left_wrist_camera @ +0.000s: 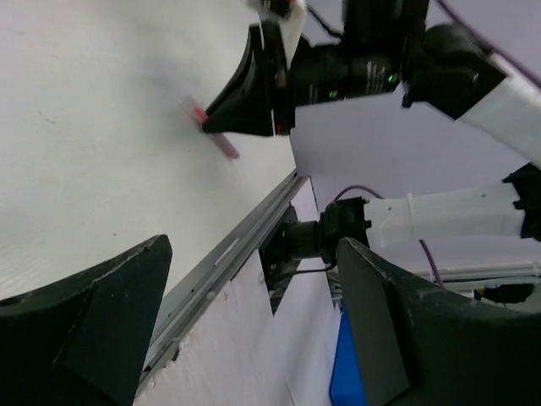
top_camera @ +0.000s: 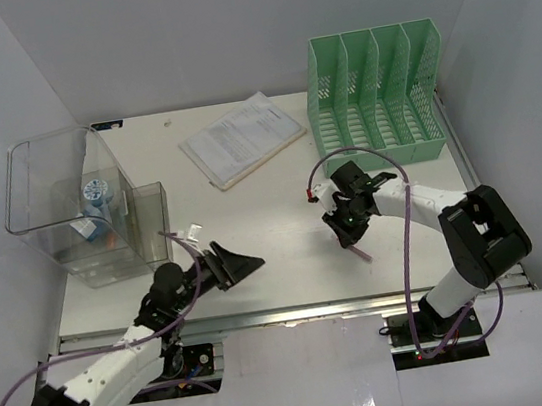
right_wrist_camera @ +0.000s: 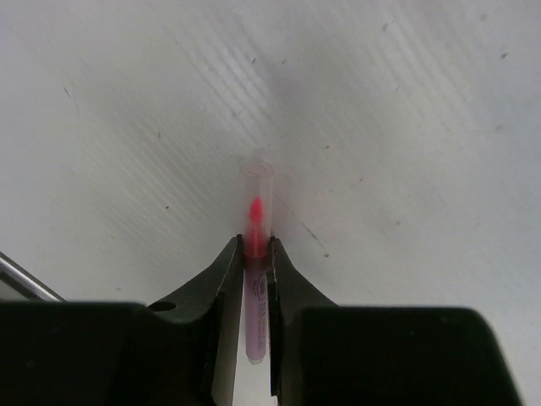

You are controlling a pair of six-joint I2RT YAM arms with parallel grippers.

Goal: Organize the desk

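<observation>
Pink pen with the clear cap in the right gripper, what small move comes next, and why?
Probably lift it a little: the right gripper is shut on the pink clear-capped pen, which sits low over the white desk, so it needs clearance before carrying.

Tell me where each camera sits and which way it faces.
Top: above and behind the arms, looking down at the desk, file rack and bin; both arms show.
Left wrist: on the left hand, looking across the desk; its two open fingers show.
Right wrist: on the right hand, looking down; its fingers pinch a pink pen.
Shared: both wrist views show the pen.
</observation>
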